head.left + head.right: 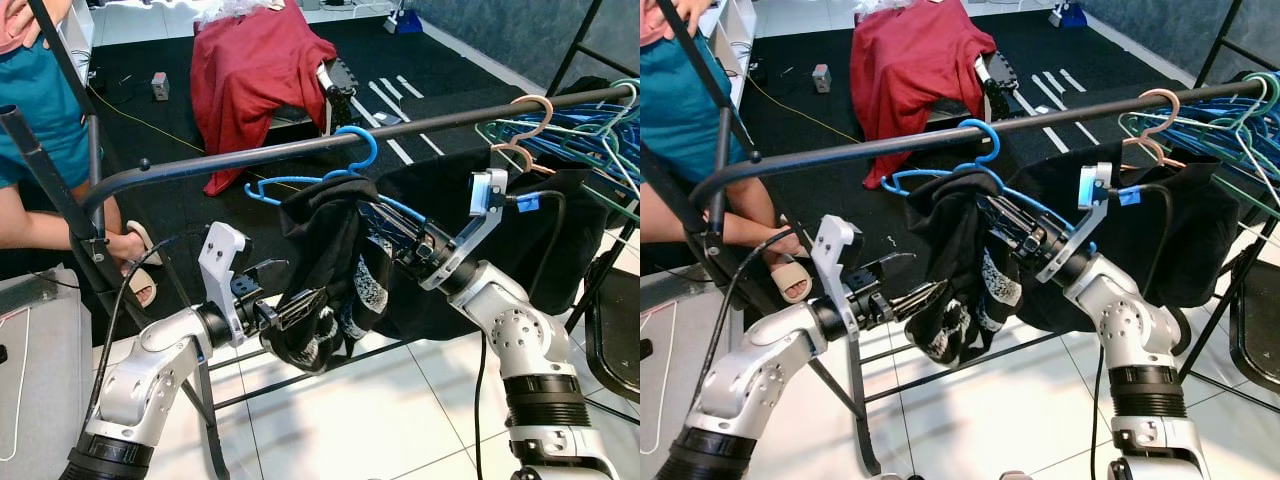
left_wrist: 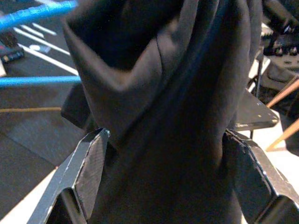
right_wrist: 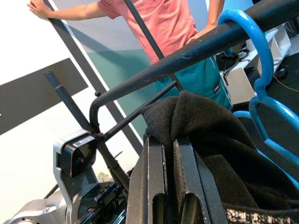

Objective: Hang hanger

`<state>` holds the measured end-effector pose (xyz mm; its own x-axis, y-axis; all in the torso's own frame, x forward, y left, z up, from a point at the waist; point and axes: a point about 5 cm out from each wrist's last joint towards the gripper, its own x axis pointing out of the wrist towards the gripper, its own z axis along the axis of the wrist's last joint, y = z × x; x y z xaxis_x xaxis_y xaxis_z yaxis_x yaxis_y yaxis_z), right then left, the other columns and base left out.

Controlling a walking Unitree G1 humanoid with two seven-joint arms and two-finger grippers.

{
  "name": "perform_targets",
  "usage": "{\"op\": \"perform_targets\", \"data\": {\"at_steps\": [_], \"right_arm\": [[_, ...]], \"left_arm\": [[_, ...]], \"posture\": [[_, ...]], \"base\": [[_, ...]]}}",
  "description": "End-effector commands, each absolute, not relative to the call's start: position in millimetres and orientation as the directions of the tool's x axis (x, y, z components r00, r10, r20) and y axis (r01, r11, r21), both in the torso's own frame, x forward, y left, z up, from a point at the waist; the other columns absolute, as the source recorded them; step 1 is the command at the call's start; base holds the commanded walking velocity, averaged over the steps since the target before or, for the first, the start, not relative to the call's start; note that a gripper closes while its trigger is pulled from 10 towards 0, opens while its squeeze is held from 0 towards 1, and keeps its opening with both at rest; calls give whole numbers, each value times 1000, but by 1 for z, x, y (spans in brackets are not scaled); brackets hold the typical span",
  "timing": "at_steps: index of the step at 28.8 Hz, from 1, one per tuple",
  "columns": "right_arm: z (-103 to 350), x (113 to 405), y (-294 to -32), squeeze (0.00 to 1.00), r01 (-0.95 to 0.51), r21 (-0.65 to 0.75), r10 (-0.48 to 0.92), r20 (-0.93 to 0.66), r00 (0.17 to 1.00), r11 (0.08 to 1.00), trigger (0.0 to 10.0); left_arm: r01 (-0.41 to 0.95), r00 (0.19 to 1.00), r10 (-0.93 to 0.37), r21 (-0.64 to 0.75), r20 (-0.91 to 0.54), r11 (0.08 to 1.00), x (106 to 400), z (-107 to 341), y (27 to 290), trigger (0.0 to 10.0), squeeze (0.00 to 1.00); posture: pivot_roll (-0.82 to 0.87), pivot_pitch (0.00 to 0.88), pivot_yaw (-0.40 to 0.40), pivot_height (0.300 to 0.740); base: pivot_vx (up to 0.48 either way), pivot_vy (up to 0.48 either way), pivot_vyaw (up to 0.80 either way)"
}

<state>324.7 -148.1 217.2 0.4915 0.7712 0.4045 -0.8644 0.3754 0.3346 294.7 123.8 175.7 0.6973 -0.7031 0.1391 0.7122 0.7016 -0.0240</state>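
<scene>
A blue hanger [image 1: 362, 150] hangs by its hook over the black rail [image 1: 220, 160] of a clothes rack, with a black garment [image 1: 335, 250] bunched over it. My right gripper [image 1: 388, 224] reaches in from the right and is shut on a fold of the garment [image 3: 201, 126]; the hook [image 3: 254, 42] curls over the rail just beyond. Lower down on the left, my left gripper [image 1: 290, 288] is open, its fingers [image 2: 88, 163] standing on either side of the hanging cloth [image 2: 177, 93].
Several blue, green and pink hangers [image 1: 585, 125] crowd the rail's right end, above a dark cloth [image 1: 560, 250]. A person in a pink top [image 1: 30, 130] stands at the left, holding the rack frame. A red cloth [image 1: 260, 70] covers a chair behind.
</scene>
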Motion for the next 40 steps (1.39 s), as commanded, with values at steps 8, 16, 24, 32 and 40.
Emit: {"op": "perform_targets", "data": {"at_steps": [8,16,24,32,40], "right_arm": [[236,326,-139,0,-878,294,734,482,478,378,0],[237,325,-137,0,-882,293,738,485,469,368,0],[238,325,-136,0,-883,290,738,486,468,369,0],[240,326,-136,0,-881,288,734,488,472,375,0],[237,326,-137,0,-876,290,738,472,482,386,0]], "left_arm": [[770,628,-759,7,174,638,284,177,96,10000,0],[789,604,-775,-1,187,615,281,174,90,10000,0],[802,587,-790,7,178,597,279,170,88,0,0],[785,609,-775,9,170,619,280,168,91,0,0],[661,735,-665,82,130,746,296,163,113,0,0]], "posture": [[-112,146,-1,740],[-111,142,-4,740],[-111,132,-6,740],[-112,135,-8,740],[-112,138,-9,740]], "base": [[0,0,0],[0,0,0],[0,0,0],[0,0,0],[0,0,0]]}}
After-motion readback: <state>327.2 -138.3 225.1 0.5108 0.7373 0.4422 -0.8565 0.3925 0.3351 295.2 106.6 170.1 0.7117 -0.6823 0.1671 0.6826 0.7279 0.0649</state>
